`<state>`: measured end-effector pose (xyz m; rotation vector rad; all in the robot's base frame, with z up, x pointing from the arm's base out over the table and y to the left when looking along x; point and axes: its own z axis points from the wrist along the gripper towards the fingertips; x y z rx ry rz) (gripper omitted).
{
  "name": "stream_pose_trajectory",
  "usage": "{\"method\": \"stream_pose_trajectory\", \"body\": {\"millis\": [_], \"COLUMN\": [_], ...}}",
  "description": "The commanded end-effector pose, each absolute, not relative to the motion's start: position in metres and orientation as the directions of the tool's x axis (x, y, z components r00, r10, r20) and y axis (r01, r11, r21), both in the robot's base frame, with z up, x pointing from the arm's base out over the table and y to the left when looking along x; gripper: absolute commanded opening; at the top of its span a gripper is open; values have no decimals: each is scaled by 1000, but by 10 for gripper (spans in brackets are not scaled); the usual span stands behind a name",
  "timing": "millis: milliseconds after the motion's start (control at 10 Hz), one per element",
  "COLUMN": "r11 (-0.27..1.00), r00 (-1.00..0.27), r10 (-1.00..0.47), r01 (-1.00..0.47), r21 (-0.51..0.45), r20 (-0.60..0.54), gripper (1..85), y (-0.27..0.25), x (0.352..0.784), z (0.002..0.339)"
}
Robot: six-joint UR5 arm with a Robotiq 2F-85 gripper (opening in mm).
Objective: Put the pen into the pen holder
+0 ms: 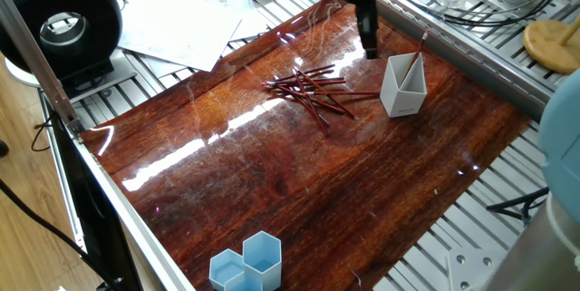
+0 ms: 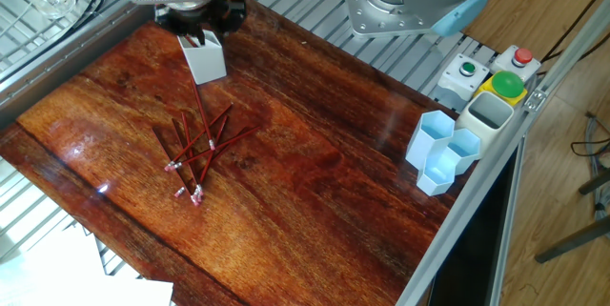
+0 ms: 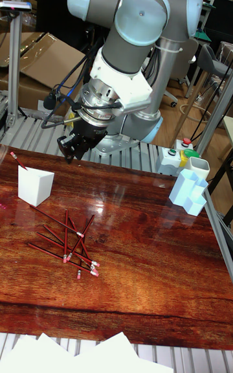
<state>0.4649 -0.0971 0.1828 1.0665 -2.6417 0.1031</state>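
Observation:
The white pen holder (image 1: 403,89) (image 2: 205,60) (image 3: 35,186) stands on the dark wooden board, and one red pen (image 1: 420,49) (image 3: 17,159) leans inside it with its end above the rim. Several more red pens (image 1: 313,92) (image 2: 195,149) (image 3: 68,240) lie in a loose pile beside it. My gripper (image 1: 369,48) (image 2: 199,35) (image 3: 71,151) hangs above the board between the pile and the holder, close to the holder. Its fingers look open and hold nothing.
Light blue hexagonal cups (image 1: 245,268) (image 2: 443,153) (image 3: 191,195) stand at the board's far corner from the holder. A button box (image 2: 491,77) sits beside them. Loose paper sheets (image 1: 181,24) and a black round device (image 1: 63,24) lie off the board.

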Motion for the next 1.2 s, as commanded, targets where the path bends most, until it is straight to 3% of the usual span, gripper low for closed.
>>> {"method": "stream_pose_trajectory", "body": {"millis": [0,100,200,400,600,1100], "r11": [723,695,694,686,702,674], "r00": [-698,-667,-659,-629,-644,-593], "r10": [-677,-696,-689,-672,-664,-702], "r01": [-689,-719,-720,-728,-712,-733], "r21": [37,15,12,9,20,97], "r20": [231,266,302,392,380,394], "gripper": [330,407,430,433,457,470], "y": [-81,-83,-82,-94,-80,-93], "x": [492,517,527,535,547,512], "z": [171,165,164,168,160,176]}}
